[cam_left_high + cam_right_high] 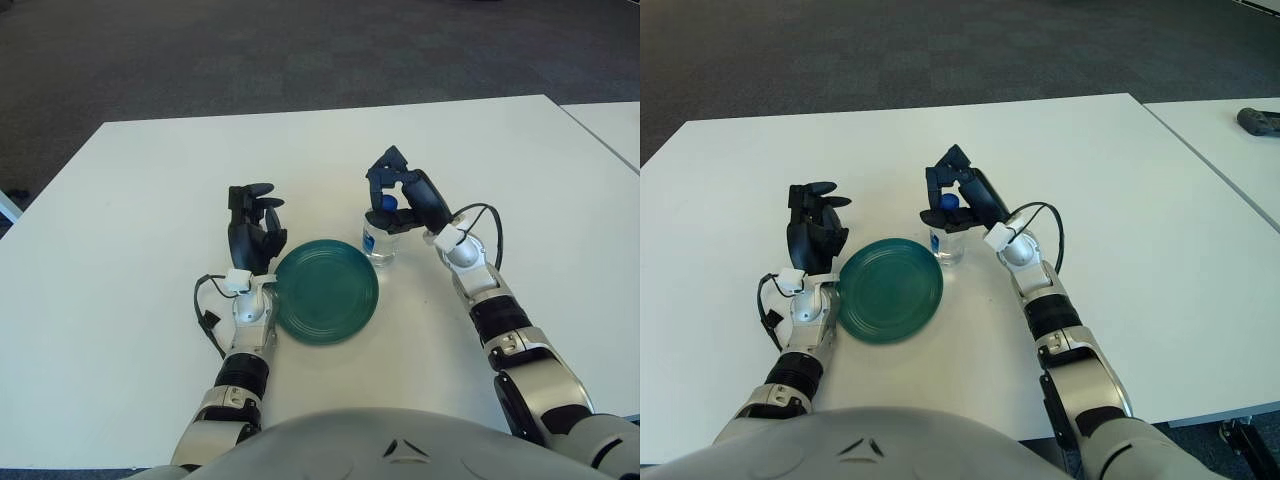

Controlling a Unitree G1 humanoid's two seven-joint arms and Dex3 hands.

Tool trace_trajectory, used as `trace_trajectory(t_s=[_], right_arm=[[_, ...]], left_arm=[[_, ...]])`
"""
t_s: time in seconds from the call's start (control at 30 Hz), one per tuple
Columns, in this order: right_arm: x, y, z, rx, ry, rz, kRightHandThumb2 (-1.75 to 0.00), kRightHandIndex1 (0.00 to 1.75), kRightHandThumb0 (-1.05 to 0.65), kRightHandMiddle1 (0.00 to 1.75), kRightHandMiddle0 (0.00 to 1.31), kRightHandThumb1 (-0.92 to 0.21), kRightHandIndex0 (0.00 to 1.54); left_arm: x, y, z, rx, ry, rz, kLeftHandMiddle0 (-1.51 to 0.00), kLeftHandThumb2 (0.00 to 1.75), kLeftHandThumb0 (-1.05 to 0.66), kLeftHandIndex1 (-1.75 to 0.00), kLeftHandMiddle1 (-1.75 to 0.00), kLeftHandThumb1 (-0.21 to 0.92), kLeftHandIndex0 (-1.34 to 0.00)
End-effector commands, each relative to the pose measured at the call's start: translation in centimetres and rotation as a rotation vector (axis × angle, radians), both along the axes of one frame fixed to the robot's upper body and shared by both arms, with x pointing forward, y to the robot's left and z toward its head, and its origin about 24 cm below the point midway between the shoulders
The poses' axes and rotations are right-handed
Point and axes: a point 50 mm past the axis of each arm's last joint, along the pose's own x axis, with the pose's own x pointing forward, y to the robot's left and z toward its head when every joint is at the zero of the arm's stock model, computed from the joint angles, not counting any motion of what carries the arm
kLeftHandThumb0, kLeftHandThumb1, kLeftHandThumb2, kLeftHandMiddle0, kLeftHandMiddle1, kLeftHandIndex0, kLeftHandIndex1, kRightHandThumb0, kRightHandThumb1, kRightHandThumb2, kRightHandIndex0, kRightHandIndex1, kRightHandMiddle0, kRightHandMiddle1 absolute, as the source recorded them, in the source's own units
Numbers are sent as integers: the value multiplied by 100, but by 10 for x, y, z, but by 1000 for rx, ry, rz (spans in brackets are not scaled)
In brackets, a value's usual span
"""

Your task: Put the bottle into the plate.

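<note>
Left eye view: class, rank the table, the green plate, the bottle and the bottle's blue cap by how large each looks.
1. Table, by far the largest.
2. Green plate.
3. Bottle, standing at the plate's far right edge, partly hidden by the right hand.
4. Blue cap, smallest.

no readable text, brand, number or sign anywhere, small clear plastic bottle with blue cap [381, 240] showing no legible label, round dark green plate [326, 291] plain, white table [130, 200] unmarked
</note>
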Motion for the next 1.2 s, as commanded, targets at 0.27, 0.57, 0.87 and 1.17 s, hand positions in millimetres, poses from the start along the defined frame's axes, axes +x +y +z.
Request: trace_trajectory(t_s=[0.27,0.57,0.87,1.17], right_arm=[[1,2,15,74,11,50,-57,175,-46,175,104,-88,130],[0,1,14,81,36,67,-63,175,-43,175,103,-83,129],[0,0,13,75,54,74,-68,175,-41,175,103,-79,130],[0,0,14,61,54,72,-70,175,-43,175,103,-78,130]], left_arm=[[-10,-17,-20,-94,95,-1,-25,68,-97,-152,-169,92,-24],[-9,-17,-20,-101,85,-14,-29,67,-95,-149,-165,92,-24],[-7,-17,-21,-107,85,-20,-30,68,-97,-148,-164,92,-25],[-7,-17,-21,-105,79,-19,-29,67,-96,-148,-162,92,-25]])
